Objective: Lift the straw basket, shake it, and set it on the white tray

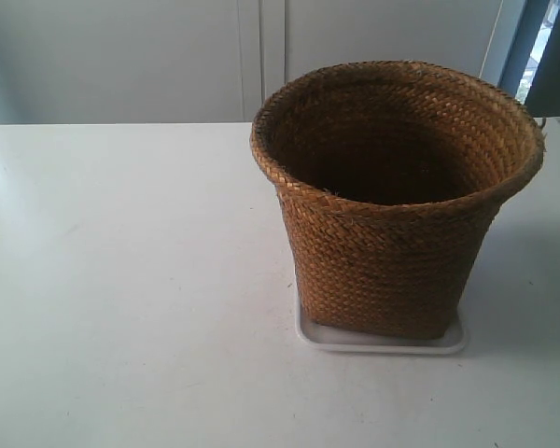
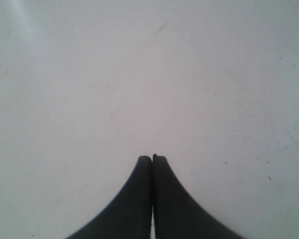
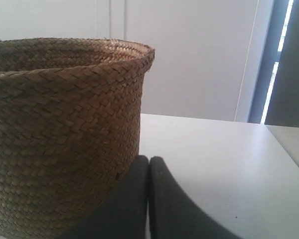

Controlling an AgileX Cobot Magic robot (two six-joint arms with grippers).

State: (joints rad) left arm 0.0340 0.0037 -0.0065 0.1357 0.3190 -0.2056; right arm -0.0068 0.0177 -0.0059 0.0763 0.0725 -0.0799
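Observation:
The brown straw basket (image 1: 392,215) stands upright on the white tray (image 1: 383,341), whose rim shows under its base at the exterior view's centre right. Neither arm shows in the exterior view. In the right wrist view the basket's woven wall (image 3: 60,139) fills one side, and my right gripper (image 3: 149,159) sits shut beside it with nothing between its fingers. One dark finger (image 3: 134,199) overlaps the wall in the picture; whether it touches I cannot tell. My left gripper (image 2: 152,158) is shut and empty over bare white table, with no basket in its view.
The white table (image 1: 121,280) spreads wide at the exterior view's left and front. A pale wall (image 1: 149,56) runs behind it, with a window strip (image 1: 541,47) at the back right. The table's edge (image 3: 289,154) shows in the right wrist view.

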